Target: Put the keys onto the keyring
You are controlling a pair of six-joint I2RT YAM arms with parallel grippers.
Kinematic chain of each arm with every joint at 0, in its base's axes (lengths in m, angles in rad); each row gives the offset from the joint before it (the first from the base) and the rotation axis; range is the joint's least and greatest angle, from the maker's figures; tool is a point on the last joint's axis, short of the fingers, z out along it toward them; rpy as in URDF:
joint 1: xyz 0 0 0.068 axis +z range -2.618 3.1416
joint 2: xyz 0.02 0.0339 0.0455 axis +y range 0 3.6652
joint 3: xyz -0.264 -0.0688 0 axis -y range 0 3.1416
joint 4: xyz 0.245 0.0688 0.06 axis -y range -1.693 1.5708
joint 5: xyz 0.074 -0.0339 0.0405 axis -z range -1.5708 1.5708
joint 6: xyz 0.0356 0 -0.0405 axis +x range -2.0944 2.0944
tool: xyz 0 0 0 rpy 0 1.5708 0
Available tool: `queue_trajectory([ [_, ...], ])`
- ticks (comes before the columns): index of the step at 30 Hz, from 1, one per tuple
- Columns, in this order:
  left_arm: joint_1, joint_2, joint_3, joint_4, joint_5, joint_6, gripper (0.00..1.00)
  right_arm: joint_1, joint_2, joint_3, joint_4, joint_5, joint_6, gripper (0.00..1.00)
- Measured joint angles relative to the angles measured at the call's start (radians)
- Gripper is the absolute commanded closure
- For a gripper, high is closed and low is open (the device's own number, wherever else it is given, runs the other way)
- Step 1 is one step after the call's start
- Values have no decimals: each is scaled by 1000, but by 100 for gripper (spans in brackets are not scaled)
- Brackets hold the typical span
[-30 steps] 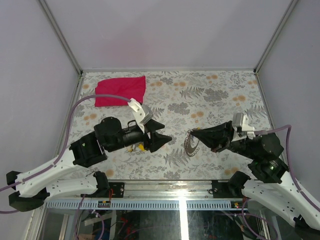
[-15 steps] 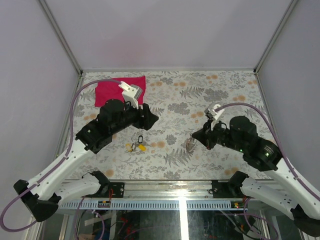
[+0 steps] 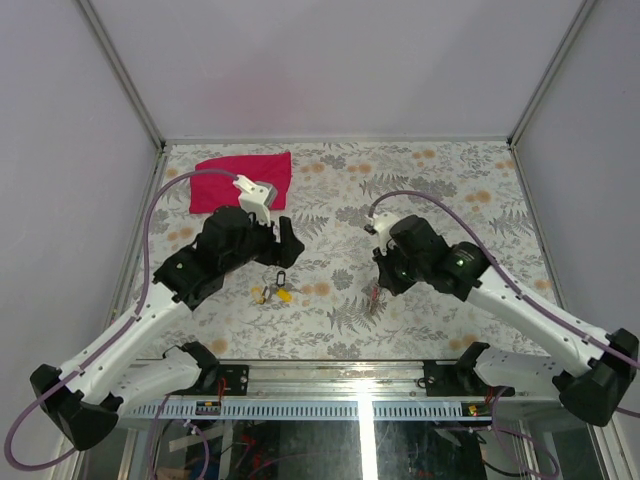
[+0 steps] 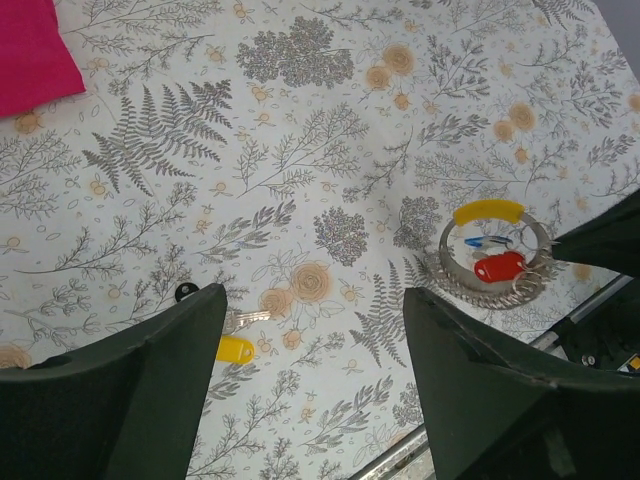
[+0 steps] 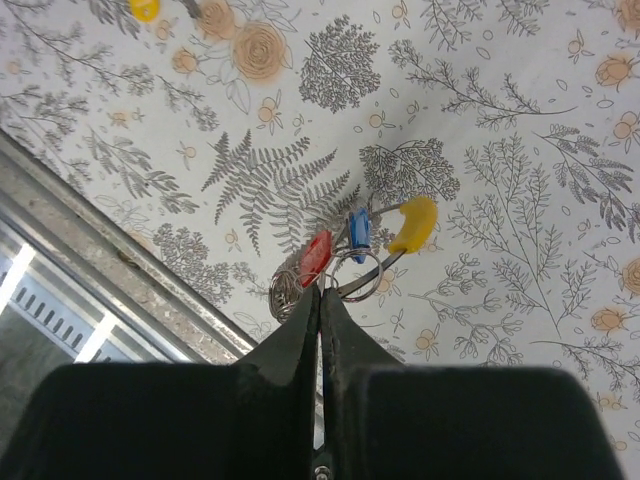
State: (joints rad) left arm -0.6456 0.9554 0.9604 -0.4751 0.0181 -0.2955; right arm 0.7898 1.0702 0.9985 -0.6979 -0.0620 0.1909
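Note:
The keyring (image 5: 360, 275) is a thin metal ring with a coiled chain (image 5: 285, 293); a red key (image 5: 315, 257), a blue key (image 5: 357, 228) and a yellow piece (image 5: 415, 222) hang on it. My right gripper (image 5: 320, 292) is shut on the ring, over the table's front half. The ring also shows in the left wrist view (image 4: 495, 255). A loose yellow key (image 4: 235, 349) and a black key (image 4: 186, 292) lie on the table (image 3: 272, 292). My left gripper (image 4: 314, 293) is open and empty, above and just beyond them (image 3: 288, 243).
A red cloth (image 3: 243, 180) lies at the back left. The table's metal front rail (image 5: 120, 260) runs close to the keyring. White walls enclose the patterned table (image 3: 450, 180) on three sides.
Both arms have moved lower. My left gripper pulled back and left, uncovering the loose keys. My right gripper kept the keyring and brought it lower.

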Motion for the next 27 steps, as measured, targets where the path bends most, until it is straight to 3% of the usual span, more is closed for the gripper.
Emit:
queue_trajectory([
  [16, 15, -76, -48, -40, -34, -19, 25, -9, 433, 82, 174, 51, -53, 95],
  [18, 19, -77, -52, -47, -39, -19, 24, -23, 487, 102, 214, 50, -61, 88],
  [24, 60, -68, -72, -61, -44, -20, 23, -84, 620, 163, 314, 28, -60, 56],
  [27, 98, -52, -73, -61, -45, -22, 18, -98, 623, 166, 346, 16, -48, 47],
])
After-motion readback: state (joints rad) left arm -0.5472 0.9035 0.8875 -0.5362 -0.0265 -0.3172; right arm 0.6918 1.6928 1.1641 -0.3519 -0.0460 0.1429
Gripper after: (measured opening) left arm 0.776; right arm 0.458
